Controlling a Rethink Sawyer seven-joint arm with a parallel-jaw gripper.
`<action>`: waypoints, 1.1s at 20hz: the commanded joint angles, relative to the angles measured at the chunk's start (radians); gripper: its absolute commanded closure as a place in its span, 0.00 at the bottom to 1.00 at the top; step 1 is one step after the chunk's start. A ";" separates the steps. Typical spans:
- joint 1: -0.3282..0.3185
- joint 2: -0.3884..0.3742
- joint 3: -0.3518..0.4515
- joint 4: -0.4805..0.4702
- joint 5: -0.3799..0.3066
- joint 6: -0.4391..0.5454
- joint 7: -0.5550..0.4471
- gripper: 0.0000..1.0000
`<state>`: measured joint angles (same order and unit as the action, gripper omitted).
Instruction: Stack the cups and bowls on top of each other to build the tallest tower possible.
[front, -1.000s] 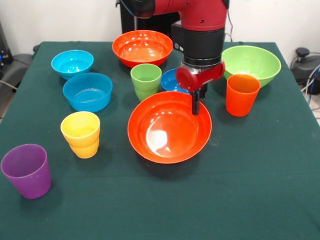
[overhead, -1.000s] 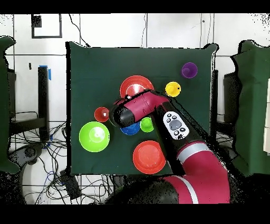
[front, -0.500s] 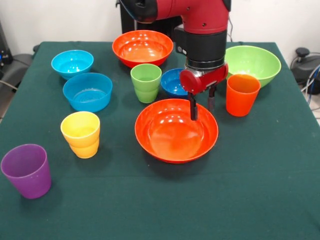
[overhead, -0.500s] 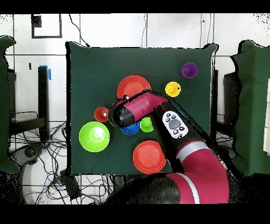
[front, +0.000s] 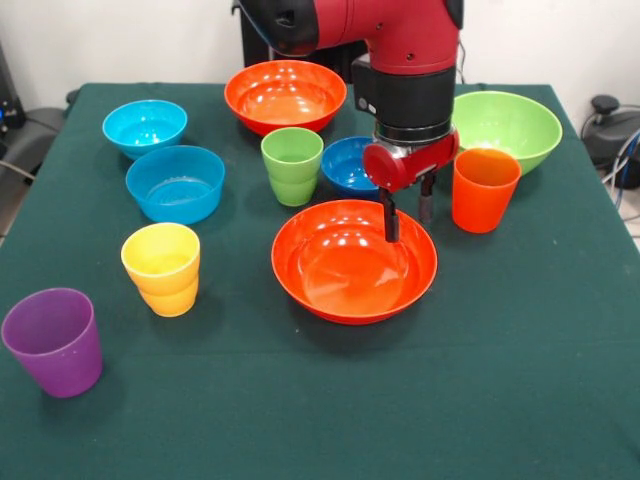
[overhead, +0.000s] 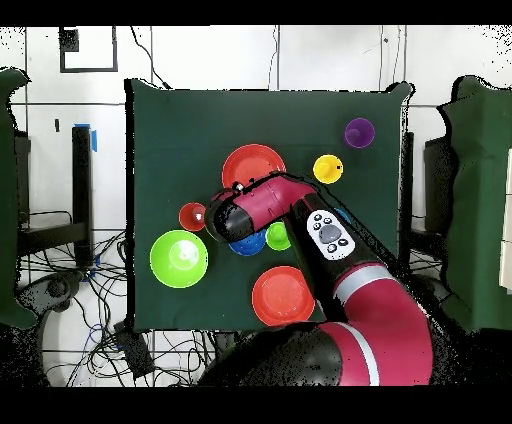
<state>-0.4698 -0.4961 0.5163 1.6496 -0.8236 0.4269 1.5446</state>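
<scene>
Bowls and cups all sit empty on the green table (front: 520, 380), none stacked. The gripper (front: 407, 215) hangs over the far rim of the near orange bowl (front: 354, 262), its 2 fingers (front: 391, 218) parted, 1 inside the rim and 1 outside, clamping nothing. The dark blue bowl (front: 349, 164) lies just behind, between the green cup (front: 292, 165) and the arm. The orange cup (front: 484, 190) stands before the lime bowl (front: 505, 128). The second orange bowl (front: 285, 96) sits at the back, 2 light blue bowls (front: 175, 183) at the left, the yellow cup (front: 161, 268) and purple cup (front: 54, 341) nearest. No writing is readable.
</scene>
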 joint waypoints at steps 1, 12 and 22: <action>0.005 0.027 0.033 -0.015 -0.029 0.012 -0.068 0.00; -0.005 -0.081 0.065 0.054 0.052 0.094 -0.090 0.00; 0.008 -0.097 0.080 0.035 0.093 0.154 -0.123 0.00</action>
<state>-0.4706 -0.5986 0.5486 1.6556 -0.7438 0.4562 1.5446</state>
